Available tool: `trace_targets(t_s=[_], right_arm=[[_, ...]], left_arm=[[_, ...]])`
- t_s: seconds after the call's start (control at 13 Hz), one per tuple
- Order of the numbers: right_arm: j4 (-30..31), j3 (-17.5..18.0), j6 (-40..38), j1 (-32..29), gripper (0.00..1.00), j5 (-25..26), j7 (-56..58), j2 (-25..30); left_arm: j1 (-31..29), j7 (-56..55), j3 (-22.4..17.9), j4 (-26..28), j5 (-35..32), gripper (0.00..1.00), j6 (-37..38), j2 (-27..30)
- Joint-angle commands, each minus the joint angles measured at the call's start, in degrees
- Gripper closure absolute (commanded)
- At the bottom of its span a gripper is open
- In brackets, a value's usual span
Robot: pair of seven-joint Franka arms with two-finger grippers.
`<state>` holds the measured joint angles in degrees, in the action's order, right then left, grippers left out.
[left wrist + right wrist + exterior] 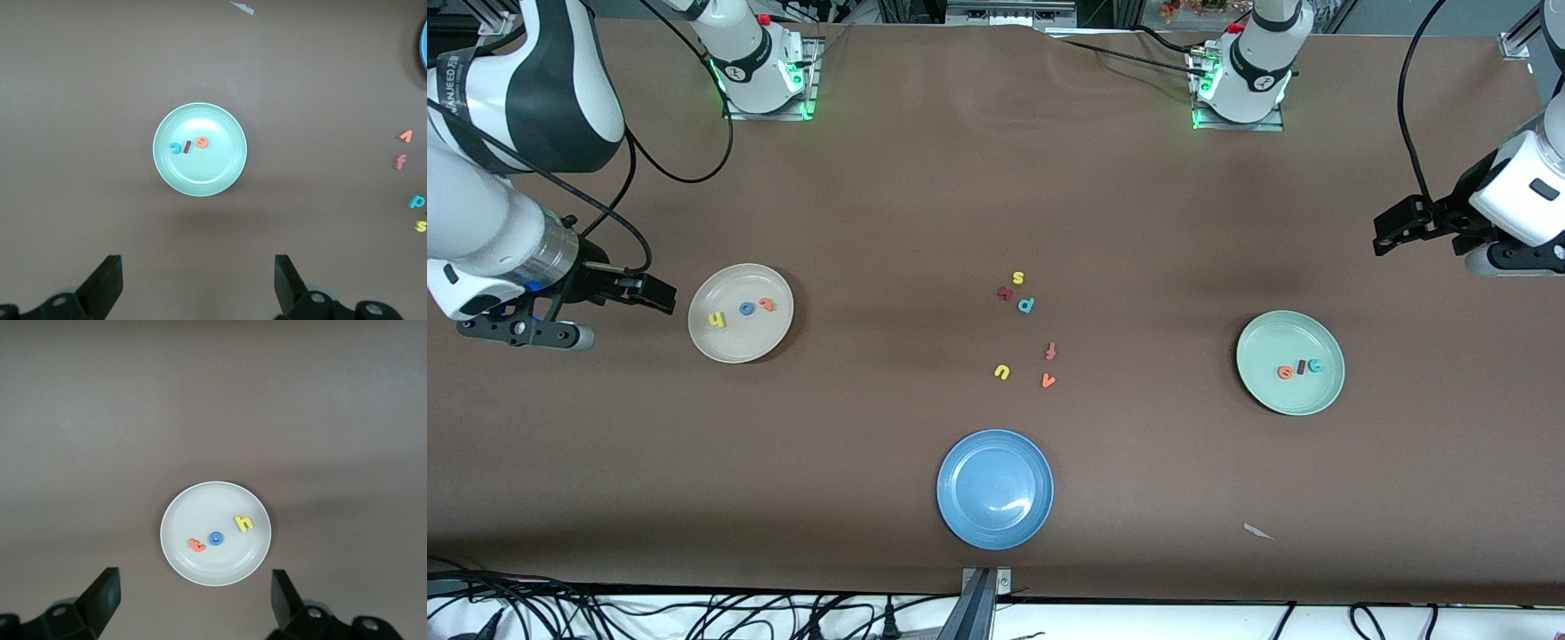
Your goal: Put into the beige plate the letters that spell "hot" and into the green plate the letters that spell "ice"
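Both arms run off the picture's edges. Left gripper (1380,233) hangs near the green plate (1325,396), jaws apart, empty. Right gripper (667,298) hangs beside the beige plate (734,351), jaws likewise apart.

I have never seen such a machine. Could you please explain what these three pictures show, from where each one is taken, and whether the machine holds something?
Two robot arms work at a brown table. One picture looks down from across the table; the other two come from cameras on each arm's wrist.

The beige plate holds a yellow h, blue o and orange t. The green plate holds an orange e, dark red i and teal c. The blue plate has nothing in it. Spare letters lie mid-table.

The right gripper is beside the beige plate, the left gripper near the green one. Both jaws are open, holding nothing.
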<state>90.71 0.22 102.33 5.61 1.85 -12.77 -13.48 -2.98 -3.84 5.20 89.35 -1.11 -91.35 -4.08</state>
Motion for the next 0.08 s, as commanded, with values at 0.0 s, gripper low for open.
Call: trace_targets(t_s=[0.0], right_arm=[[0.08, 0.21, -0.11, -0.07, 0.00, -0.62, -0.06, 0.56]], left_arm=[[-0.54, 0.15, -0.19, 1.01, 1.91, 0.00, -0.85, 0.91]])
